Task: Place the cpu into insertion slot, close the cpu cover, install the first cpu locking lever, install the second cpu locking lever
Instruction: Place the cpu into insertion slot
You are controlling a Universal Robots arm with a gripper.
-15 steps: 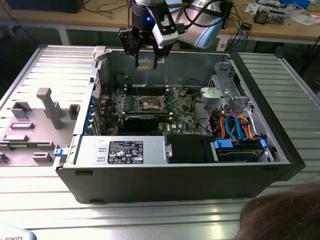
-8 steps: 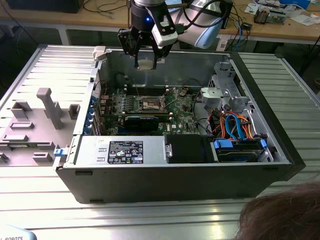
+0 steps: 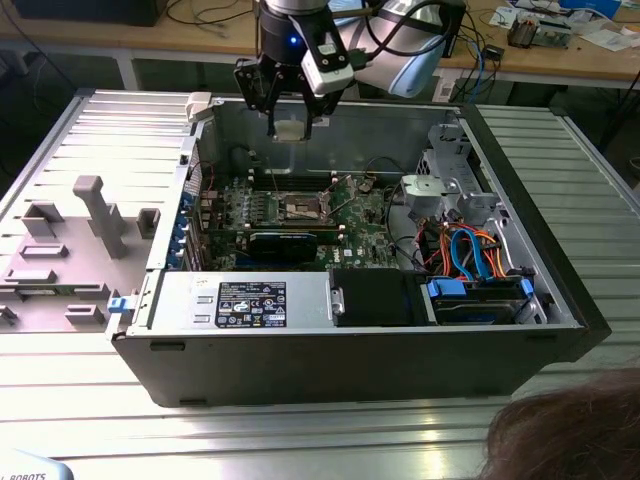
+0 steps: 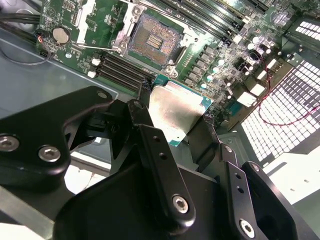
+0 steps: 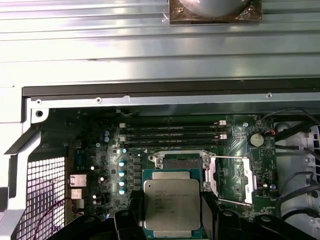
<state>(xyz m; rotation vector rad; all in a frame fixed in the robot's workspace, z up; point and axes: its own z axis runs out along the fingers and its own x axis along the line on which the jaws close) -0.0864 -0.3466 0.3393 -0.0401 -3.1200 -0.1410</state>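
The gripper [image 3: 292, 128], jaws closed on the cpu's [image 5: 172, 200] opposite edges, holds it level above the case's [image 3: 350, 365] far side, seemingly to match the open insertion slot [image 5: 182, 162].

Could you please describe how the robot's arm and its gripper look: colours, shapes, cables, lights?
The gripper is matte black, built of flat linkage bars joined by silver screws. The arm above it is dark at its end, with a small blue light. A white-and-grey box is mounted beside the wrist, and black cables loop behind it.
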